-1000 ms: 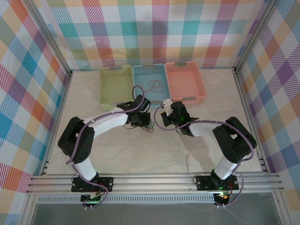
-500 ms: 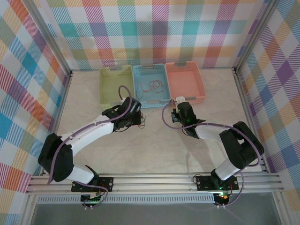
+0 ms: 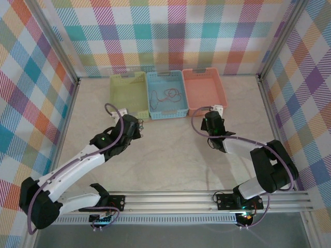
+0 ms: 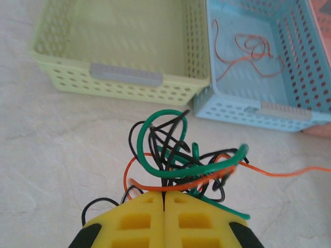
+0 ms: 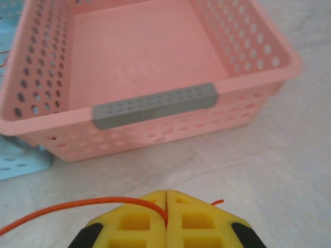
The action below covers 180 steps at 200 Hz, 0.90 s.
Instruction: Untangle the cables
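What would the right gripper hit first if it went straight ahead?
Probably the pink basket, at its near wall by the gray handle. The right gripper, shut on an orange cable, points at it.

Left arm (image 3: 77, 165): elbow swung low and out to the left, forearm reaching forward and inward. Left gripper (image 4: 164, 199): yellow fingers (image 4: 139, 219) pressed flush, pinching the cables (image 4: 176, 160). Right arm (image 3: 238, 146): elbow out to the right, forearm angled inward. Right gripper (image 5: 166, 200): fingers likewise closed, clamping one orange strand.
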Available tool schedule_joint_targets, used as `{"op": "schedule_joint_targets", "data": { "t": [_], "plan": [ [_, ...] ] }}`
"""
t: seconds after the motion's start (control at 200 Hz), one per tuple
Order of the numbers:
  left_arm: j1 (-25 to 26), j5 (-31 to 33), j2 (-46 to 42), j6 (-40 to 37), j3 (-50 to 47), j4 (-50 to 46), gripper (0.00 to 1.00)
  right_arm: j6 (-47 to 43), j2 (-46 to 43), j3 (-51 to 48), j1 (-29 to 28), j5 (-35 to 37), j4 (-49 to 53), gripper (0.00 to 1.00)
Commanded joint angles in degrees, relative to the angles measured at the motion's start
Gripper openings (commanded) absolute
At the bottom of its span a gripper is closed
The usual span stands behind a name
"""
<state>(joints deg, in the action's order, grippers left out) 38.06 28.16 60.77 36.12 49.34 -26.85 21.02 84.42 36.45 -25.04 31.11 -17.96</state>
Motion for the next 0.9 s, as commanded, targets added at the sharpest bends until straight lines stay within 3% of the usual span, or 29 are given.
{"op": "schedule_joint_targets", "data": {
  "t": [0.0, 0.51, 0.895],
  "plan": [
    [-0.7, 6.7, -4.0, 2.2, -2.0, 1.1, 0.00, 8.0, -2.6, -1.7, 1.9, 4.2, 3.4, 0.00],
    [-0.6, 11.4, -11.5, 3.8, -3.8, -0.4, 0.00, 30.5, -8.9, -4.0, 8.5, 16.0, 18.7, 0.00],
    [-0.6, 13.4, -14.2, 4.5, -4.8, -0.9, 0.00, 34.0, -11.3, -6.2, 11.0, 16.4, 19.7, 0.00]
  ]
}}
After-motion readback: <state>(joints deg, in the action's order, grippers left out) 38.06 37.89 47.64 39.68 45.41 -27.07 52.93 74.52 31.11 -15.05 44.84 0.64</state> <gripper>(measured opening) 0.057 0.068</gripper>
